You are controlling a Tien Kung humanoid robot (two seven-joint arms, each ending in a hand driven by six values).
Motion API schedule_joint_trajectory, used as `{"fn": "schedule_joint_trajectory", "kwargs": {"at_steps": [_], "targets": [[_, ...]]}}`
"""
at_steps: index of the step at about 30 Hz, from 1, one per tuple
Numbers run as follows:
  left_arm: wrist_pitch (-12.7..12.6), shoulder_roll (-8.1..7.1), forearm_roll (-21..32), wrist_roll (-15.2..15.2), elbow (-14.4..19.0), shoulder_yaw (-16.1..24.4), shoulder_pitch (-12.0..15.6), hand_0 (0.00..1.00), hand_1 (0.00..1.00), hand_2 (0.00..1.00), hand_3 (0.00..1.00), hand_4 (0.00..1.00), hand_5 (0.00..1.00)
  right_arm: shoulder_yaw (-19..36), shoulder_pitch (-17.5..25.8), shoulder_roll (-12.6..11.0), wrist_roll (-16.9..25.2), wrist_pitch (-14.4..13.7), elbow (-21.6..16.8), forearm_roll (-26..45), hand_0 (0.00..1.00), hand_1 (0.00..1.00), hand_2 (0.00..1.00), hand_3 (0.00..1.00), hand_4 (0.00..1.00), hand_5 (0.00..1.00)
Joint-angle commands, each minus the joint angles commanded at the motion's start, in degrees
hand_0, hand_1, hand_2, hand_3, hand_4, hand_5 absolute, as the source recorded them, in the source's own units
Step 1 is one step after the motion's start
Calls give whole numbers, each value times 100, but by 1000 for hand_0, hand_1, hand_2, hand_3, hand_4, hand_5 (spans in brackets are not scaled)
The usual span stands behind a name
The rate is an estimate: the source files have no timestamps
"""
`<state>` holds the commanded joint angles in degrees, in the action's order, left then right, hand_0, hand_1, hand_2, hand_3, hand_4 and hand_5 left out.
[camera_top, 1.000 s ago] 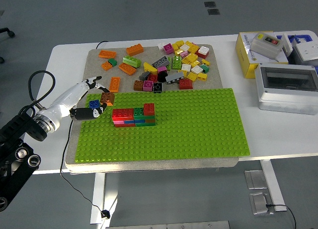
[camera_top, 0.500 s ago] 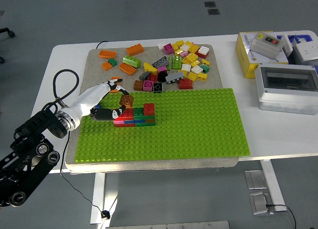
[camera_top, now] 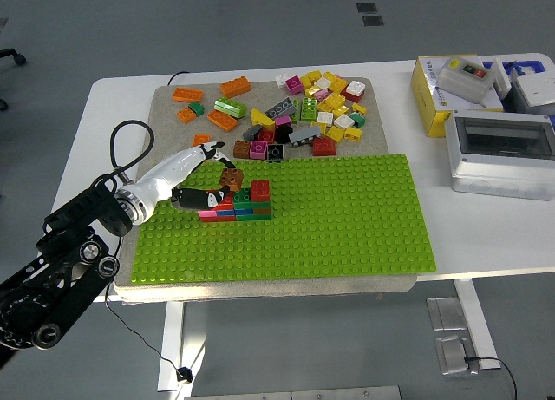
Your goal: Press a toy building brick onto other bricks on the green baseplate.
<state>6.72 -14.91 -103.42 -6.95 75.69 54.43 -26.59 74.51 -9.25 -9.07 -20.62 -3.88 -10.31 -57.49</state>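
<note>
A green baseplate (camera_top: 329,218) lies on a tan mat at the table's middle. A low stack of red, pink, blue and green bricks (camera_top: 247,203) stands on its left part. My left hand (camera_top: 212,181), white with black fingertips, comes in from the left and is shut on a brown brick (camera_top: 231,178). It holds the brick right over the stack's middle; I cannot tell if the two touch. The right arm is out of view.
A pile of loose bricks (camera_top: 308,114) lies on the mat behind the baseplate, with orange bricks (camera_top: 208,96) at its left. A yellow box (camera_top: 451,92) and a grey enclosure (camera_top: 501,153) stand at the right. A black cable (camera_top: 130,144) loops by my left wrist.
My left hand has moved right with the brown brick, from the baseplate's left edge to over the stack's middle.
</note>
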Motion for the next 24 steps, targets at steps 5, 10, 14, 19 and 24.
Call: {"fn": "schedule_joint_trajectory", "kwargs": {"at_steps": [5,10,14,19,24], "targets": [[39,57,28,-74,-159,-47,-48,998,998,980,570,602,213,-67,-2,9,14,-14,0,74,702,641,430,741,607,998],[62,90,46,-116,-213,-128,-78,998,998,975,571,612,212,-81,0,18,16,-20,0,92,702,641,429,741,607,998],[74,123,74,-140,-232,-210,-107,998,998,975,571,612,212,-90,1,21,20,-23,0,105,702,641,429,741,607,998],[67,153,118,-151,-286,-290,-152,998,994,971,570,621,232,-87,3,22,24,-20,0,96,705,641,420,742,608,998],[40,177,142,-141,-333,-335,-199,998,993,970,570,625,243,-94,-1,21,31,-20,0,110,705,641,417,741,609,998]]}}
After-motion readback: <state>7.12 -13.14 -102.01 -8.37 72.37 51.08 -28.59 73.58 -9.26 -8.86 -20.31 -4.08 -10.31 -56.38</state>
